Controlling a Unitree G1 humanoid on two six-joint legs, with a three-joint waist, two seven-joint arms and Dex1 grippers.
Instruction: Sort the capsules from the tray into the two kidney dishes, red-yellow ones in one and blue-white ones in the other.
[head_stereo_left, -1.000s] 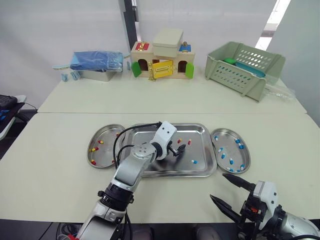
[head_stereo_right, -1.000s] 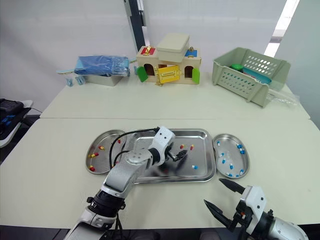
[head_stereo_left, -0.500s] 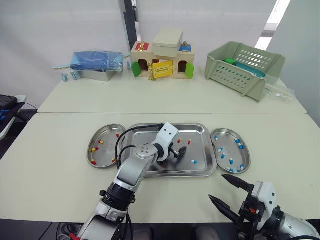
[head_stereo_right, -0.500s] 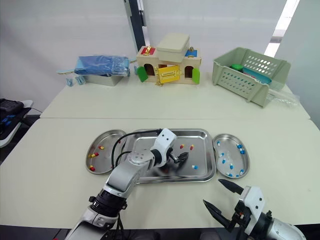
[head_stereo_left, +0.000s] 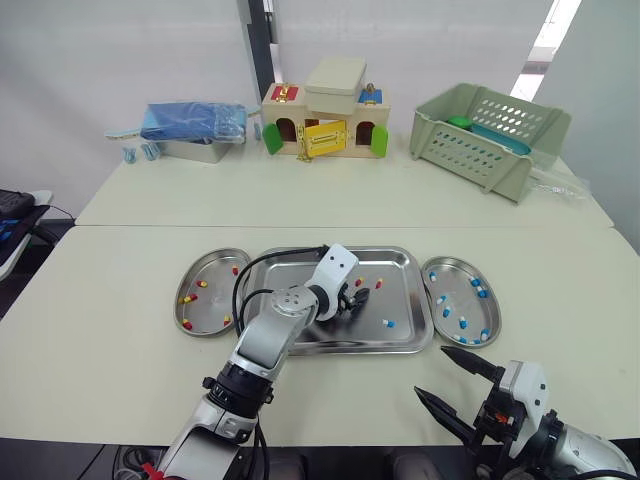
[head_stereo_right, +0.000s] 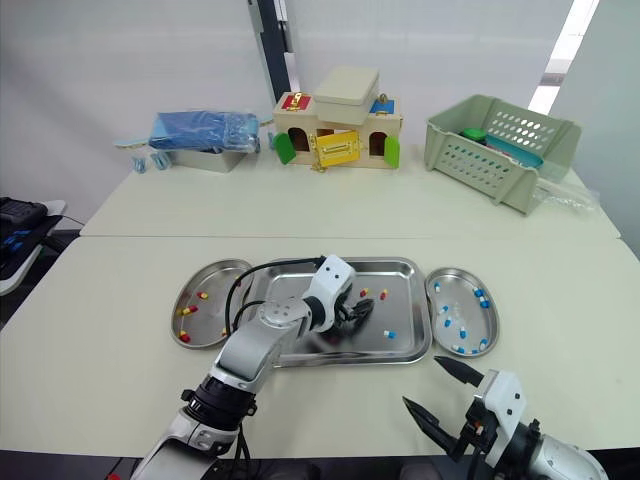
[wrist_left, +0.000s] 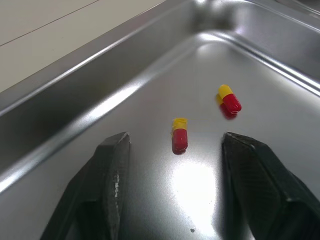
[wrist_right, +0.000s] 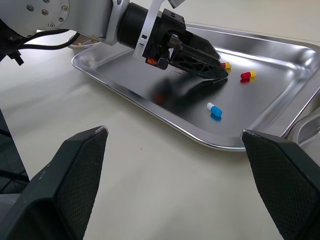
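- The nearer red-yellow capsule (wrist_left: 179, 135) lies on the floor of the tray (head_stereo_left: 380, 347), between the fingers of your left gripper (head_stereo_left: 358, 298). The fingers stand apart on either side and do not touch it.
- A second red-yellow capsule (wrist_left: 229, 99) lies just past it, and a blue-white capsule (head_stereo_left: 388, 323) sits nearer the tray's right end.
- The left kidney dish (head_stereo_left: 208, 308) holds red-yellow capsules and the right kidney dish (head_stereo_left: 458, 298) holds blue-white ones. Each dish sits just beside its end of the tray.
- Your right gripper (head_stereo_left: 431, 371) hovers over bare bench in front of the tray's right corner, with its fingers wide apart and empty.
- The bench (head_stereo_left: 100, 330) is cream, with a seam running across behind the tray.
- At the back stand a blue packet (head_stereo_left: 192, 120), a wooden toy house (head_stereo_left: 325, 120) and a green basket (head_stereo_left: 490, 140), against a white wall (head_stereo_left: 120, 50).
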